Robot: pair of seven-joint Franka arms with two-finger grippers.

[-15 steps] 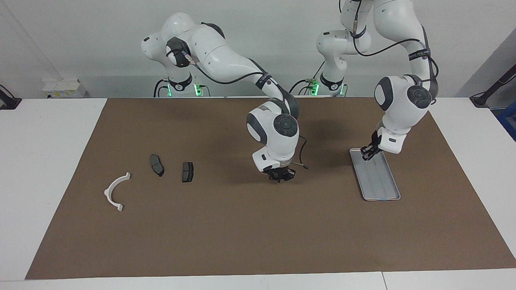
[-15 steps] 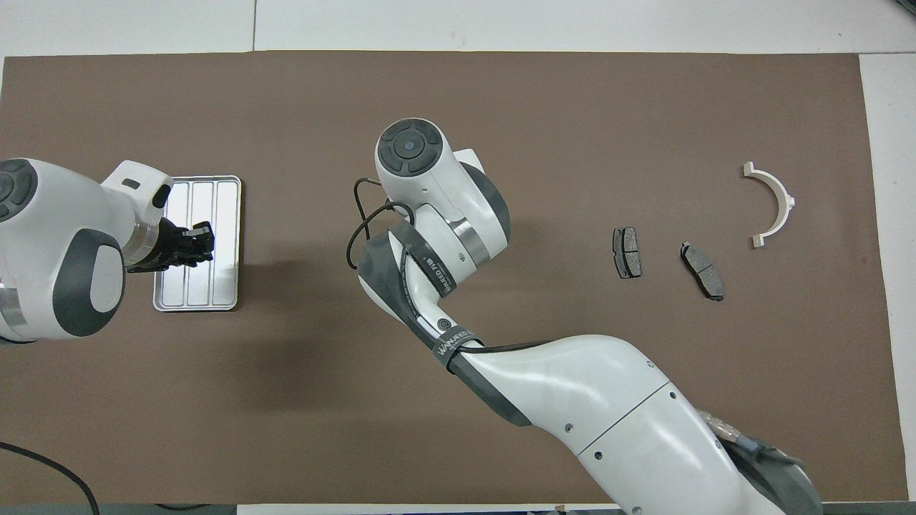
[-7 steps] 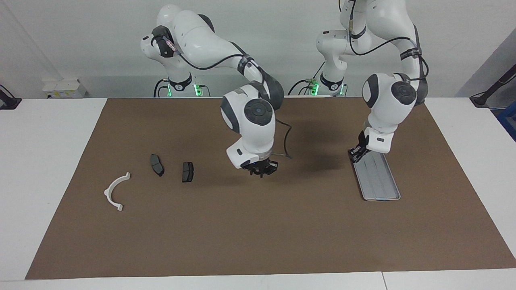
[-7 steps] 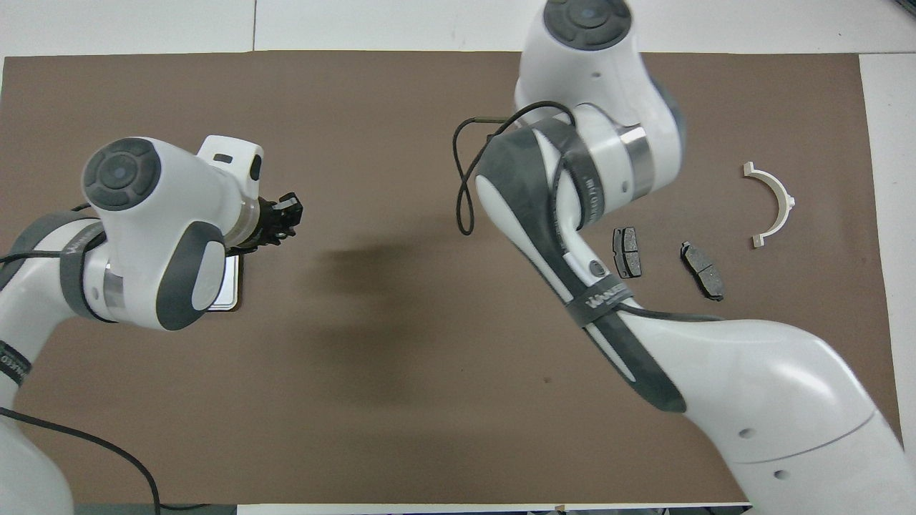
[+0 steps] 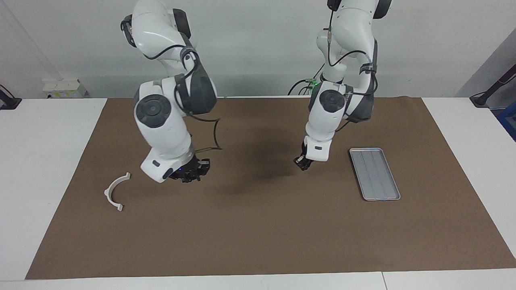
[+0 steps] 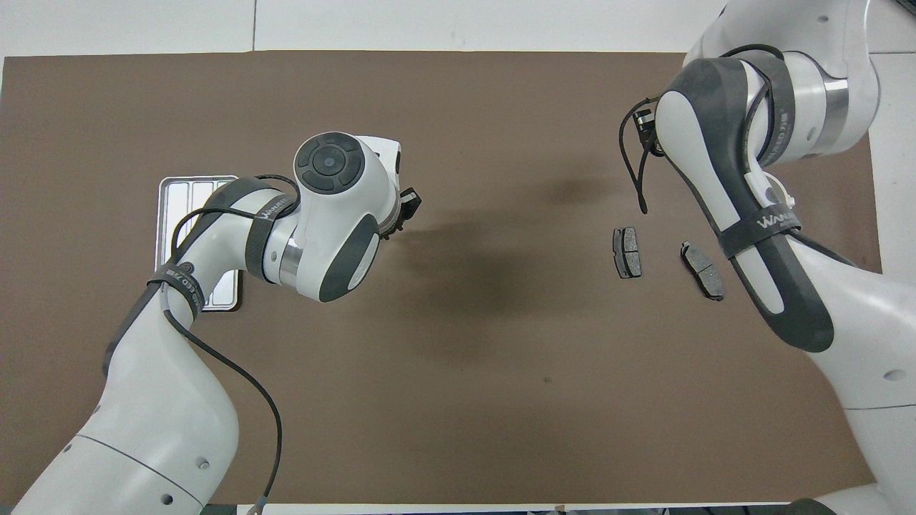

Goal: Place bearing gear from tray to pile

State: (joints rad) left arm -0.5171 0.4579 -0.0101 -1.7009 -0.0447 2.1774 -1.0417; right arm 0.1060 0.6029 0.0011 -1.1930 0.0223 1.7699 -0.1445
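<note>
Bearing gear cannot be made out anywhere; the tray (image 5: 375,174) lies bare at the left arm's end of the worktop (image 5: 258,225). Left hand (image 5: 302,163) hangs over bare mat beside the tray, right hand (image 5: 189,173) over bare mat beyond the brake pads (image 6: 627,252) near the white bracket (image 5: 115,191); neither grip can be read.

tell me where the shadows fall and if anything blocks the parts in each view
Facing view: a soft dark shadow lies on the brown mat between the right gripper and the left gripper; the right arm hides both brake pads; the tray shows no glare. Overhead view: the same shadow sits mid-mat; the brake pads show, the right arm covers the white bracket, and the left arm overlaps the tray.
</note>
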